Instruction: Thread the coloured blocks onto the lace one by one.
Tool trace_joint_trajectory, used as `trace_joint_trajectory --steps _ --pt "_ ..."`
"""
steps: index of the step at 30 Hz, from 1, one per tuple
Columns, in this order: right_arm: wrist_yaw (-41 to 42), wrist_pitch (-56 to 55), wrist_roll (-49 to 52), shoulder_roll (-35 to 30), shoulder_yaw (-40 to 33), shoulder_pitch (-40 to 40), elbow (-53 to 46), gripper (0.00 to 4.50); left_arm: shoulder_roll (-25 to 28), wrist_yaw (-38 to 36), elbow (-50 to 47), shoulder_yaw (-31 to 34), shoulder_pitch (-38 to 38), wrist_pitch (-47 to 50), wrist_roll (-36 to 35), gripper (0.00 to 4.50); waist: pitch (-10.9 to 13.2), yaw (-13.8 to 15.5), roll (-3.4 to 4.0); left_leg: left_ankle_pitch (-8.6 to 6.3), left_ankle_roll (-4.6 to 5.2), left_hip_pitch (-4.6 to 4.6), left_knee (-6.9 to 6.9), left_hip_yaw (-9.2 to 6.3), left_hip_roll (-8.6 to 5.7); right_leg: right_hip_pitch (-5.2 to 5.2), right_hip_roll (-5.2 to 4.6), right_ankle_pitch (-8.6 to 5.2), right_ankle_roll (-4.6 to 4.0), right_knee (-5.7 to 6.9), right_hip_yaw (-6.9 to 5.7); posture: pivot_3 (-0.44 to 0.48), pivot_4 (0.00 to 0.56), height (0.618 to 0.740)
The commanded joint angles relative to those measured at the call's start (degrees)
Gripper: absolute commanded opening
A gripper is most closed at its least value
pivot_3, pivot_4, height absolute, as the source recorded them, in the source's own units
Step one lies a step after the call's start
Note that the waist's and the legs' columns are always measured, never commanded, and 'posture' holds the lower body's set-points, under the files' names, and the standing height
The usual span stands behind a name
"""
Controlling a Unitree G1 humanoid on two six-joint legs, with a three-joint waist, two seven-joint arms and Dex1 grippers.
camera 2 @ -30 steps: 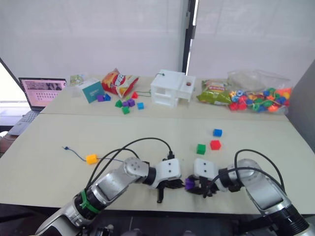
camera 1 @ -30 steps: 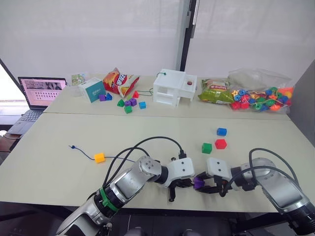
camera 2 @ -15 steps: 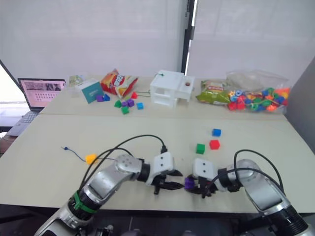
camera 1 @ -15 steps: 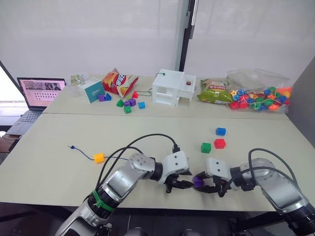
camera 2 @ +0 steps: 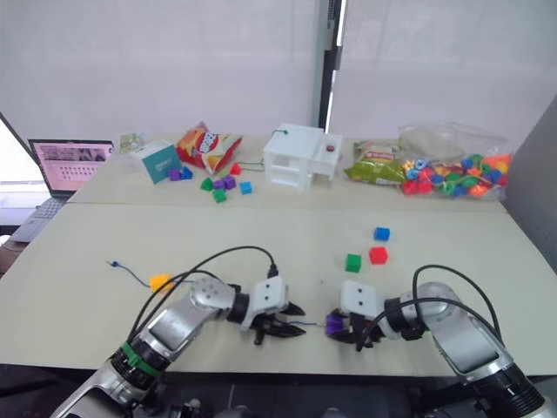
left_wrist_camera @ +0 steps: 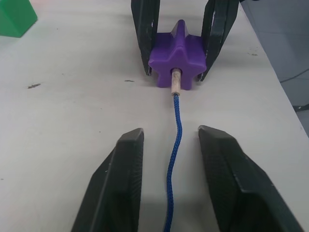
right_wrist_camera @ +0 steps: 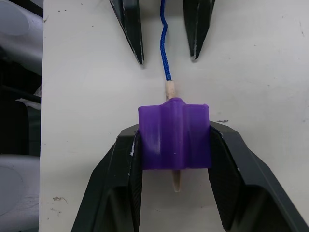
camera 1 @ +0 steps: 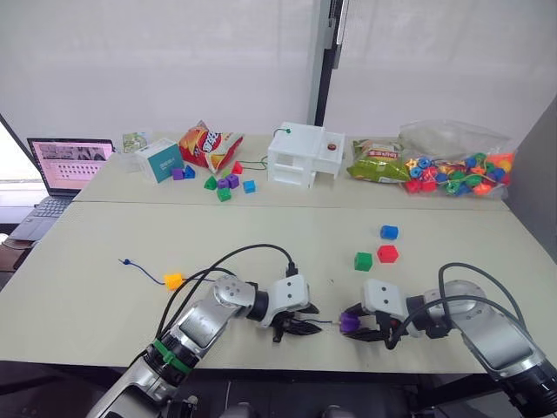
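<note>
**Purple block on the lace tip, held near the table's front edge**

On the long pale table (camera 1: 104,287), near its front edge: right gripper (camera 1: 359,324) clamped on the purple block (left_wrist_camera: 177,54), black fingers (right_wrist_camera: 123,164) pressed to both flanks. Facing it just beside, left gripper (camera 1: 300,324) with fingers (left_wrist_camera: 123,179) spread wide, straddling the dark-blue lace (left_wrist_camera: 173,159) without touching it. Lace running between those fingers to its pale stiff tip (right_wrist_camera: 170,90), pushed through the purple block and poking out the far side. Farther back along the cord, at the table's left: yellow-orange block (camera 1: 174,280), with the knotted end (camera 1: 127,261) beyond. Loose, behind the right gripper: green block (camera 1: 364,261) just beside red block (camera 1: 388,253), blue block (camera 1: 389,232) a little farther back.
</note>
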Motion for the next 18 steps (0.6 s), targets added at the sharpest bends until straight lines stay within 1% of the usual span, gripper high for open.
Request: trace_joint_trajectory --steps 1,2,3,11,15,18 --pt "-1.5 1.7 -1.5 -0.3 0.7 0.2 0.9 1.36 0.3 -0.8 -1.3 -0.7 0.7 -1.2 0.9 0.47 0.0 0.0 0.0 0.0 0.0 0.0 0.0 0.0 -0.01 0.01 -0.01 0.0 0.0 0.0 0.0 0.0 0.15 0.74" --pt "-1.6 1.9 -1.5 -0.2 0.7 0.1 0.8 1.36 0.1 -0.5 -1.5 -0.8 0.9 -1.0 1.1 0.14 0.0 0.0 0.0 0.0 0.0 0.01 0.0 0.0 -0.01 0.01 -0.01 0.0 0.0 -0.01 0.0 0.0 0.15 0.74" --pt "-1.6 2.0 -1.4 -0.2 0.7 0.1 0.7 1.36 -0.1 -0.3 -1.6 -0.9 1.0 -0.8 1.2 0.03 0.0 0.0 0.0 0.0 0.0 0.01 0.0 0.0 -0.01 0.02 -0.01 0.0 0.01 -0.01 0.0 0.0 0.15 0.74" --pt "-1.7 2.2 -1.5 -0.1 0.7 0.0 0.6 1.36 -4.2 2.3 -3.5 -1.4 0.4 2.0 1.6 0.03 0.0 0.0 0.0 0.0 0.0 0.01 0.01 0.0 -0.02 0.05 0.01 0.0 0.01 -0.02 -0.02 0.0 0.15 0.74" --pt "-1.7 2.4 -1.8 0.2 1.1 -0.2 0.6 1.36 -7.3 3.4 -2.5 -3.3 -0.8 2.3 2.7 0.03 0.0 0.0 -0.02 0.0 0.01 0.0 0.02 0.0 -0.04 0.06 0.03 0.01 0.02 -0.02 -0.02 0.0 0.15 0.74" --pt "-1.7 2.4 -1.9 0.3 1.5 -0.6 0.8 1.36 -8.5 4.2 -1.8 -3.4 -1.4 2.5 3.2 0.03 0.0 0.0 -0.01 0.01 0.01 0.01 0.04 0.03 -0.04 0.07 0.1 0.01 0.02 -0.03 -0.01 0.0 0.15 0.74"
